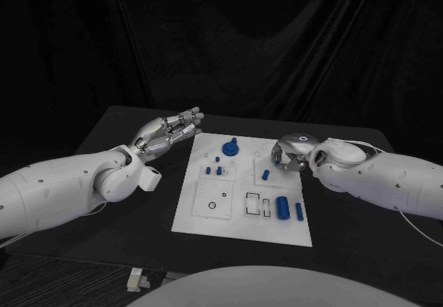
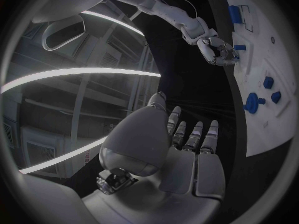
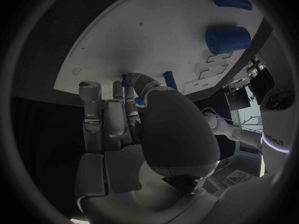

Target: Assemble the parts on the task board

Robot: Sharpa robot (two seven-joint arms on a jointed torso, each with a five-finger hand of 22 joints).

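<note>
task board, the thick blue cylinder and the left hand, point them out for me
task board [image 1: 242, 227] head view, bare near edge
thick blue cylinder [image 1: 282, 208] head view, its middle
left hand [image 1: 169, 132] head view, palm

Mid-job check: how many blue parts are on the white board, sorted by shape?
Round disc with knob: 1
Small stubby pegs: 3
Slim peg: 1
Lying cylinders: 2
Total: 7 clearly visible

White task board [image 1: 242, 220] flat on the bench, long side running away from the robot. Blue parts on it — round knobbed piece [image 1: 230, 149] at the far end, small pegs [image 1: 213, 171] mid-left, slim peg [image 1: 265, 174] mid-right, thick cylinder [image 1: 282, 208] and thin rod [image 1: 299, 212] lying near right.
</note>
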